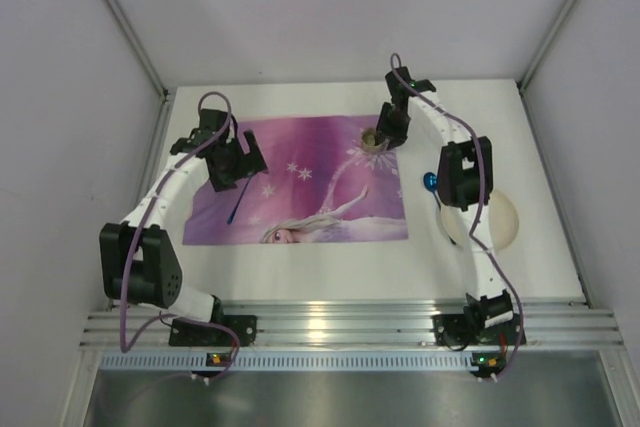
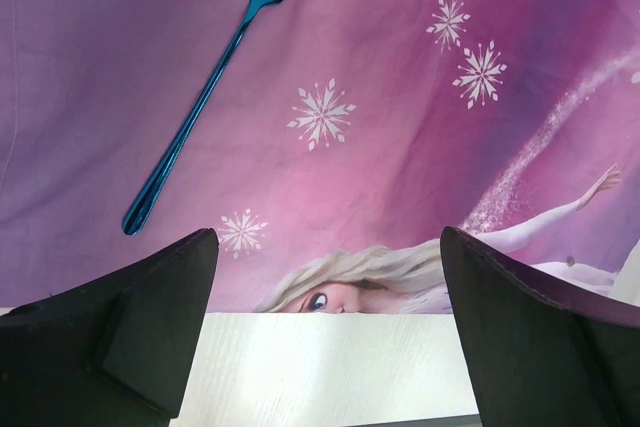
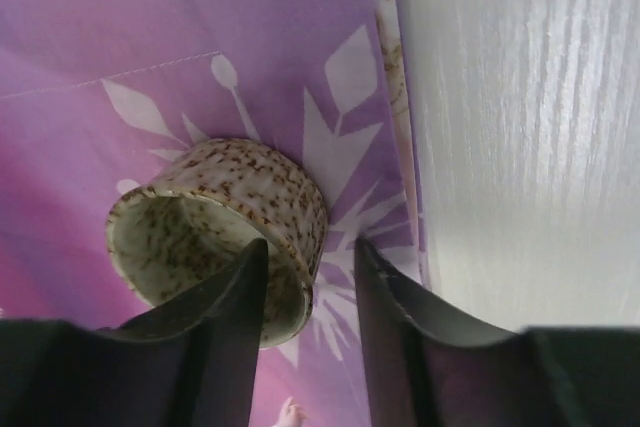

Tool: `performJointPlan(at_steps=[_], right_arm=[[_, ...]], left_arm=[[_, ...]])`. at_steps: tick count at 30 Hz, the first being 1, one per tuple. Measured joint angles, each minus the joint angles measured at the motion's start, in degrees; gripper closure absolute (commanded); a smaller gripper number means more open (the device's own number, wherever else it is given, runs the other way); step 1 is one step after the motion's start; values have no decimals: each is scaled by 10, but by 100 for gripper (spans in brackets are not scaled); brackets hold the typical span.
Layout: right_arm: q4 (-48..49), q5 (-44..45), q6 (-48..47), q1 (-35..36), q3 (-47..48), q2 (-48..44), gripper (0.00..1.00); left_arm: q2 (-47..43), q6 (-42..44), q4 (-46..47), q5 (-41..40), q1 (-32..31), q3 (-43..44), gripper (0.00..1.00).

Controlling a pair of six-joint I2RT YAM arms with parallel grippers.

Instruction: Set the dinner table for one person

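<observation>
On the white dinner table lies a purple-pink snowflake placemat. A speckled beige cup stands on the mat's far right corner. My right gripper straddles its rim, one finger inside and the other outside. A gap shows between the outer finger and the cup wall, so the jaws are open a little. A shiny blue fork lies on the mat's left part. My left gripper hangs wide open over the mat's left part, above the fork's head, holding nothing.
A cream plate sits on the table right of the mat, partly hidden by the right arm. A shiny blue utensil lies between the plate and the mat. Grey walls and metal rails close in the table.
</observation>
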Motion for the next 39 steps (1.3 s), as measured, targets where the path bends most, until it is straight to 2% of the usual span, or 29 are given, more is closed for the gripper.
performJointPlan(at_steps=[1,2,6,10,13,18,21,27,31,34,36,39], right_arm=[[-1,-2,0,1,0,4,48],[-1,-4,3,2,0,6,35],[4,-7,1,6,0,1,9],[12,-1,-4,-1,-37,-44,5],[21,9,-14,-14,-121,-132,3],[49,36,-50,-59,-292,-311,6],[61,48,-65,-83,-366,-360,7],[73,38,-83,-94,-495,-345,12],[73,31,-89,-94,-515,-325,18],[83,30,-94,-94,-516,-325,29],[94,30,-99,-94,-523,-325,41],[105,29,-102,-94,-547,-325,48]], left_arm=[[-7,1,-2,-2,0,0,2],[-12,3,-4,-3,0,0,2],[-24,7,-11,-5,0,0,2],[-26,10,-14,-5,0,0,2],[-28,13,-10,-3,0,-6,2],[-36,15,-6,10,0,-34,2],[-37,15,-4,19,0,-48,2],[-38,15,4,29,0,-63,2],[-50,16,9,29,0,-72,2],[-58,15,11,29,0,-79,2],[-63,15,12,29,0,-85,2],[-70,15,15,27,0,-98,2]])
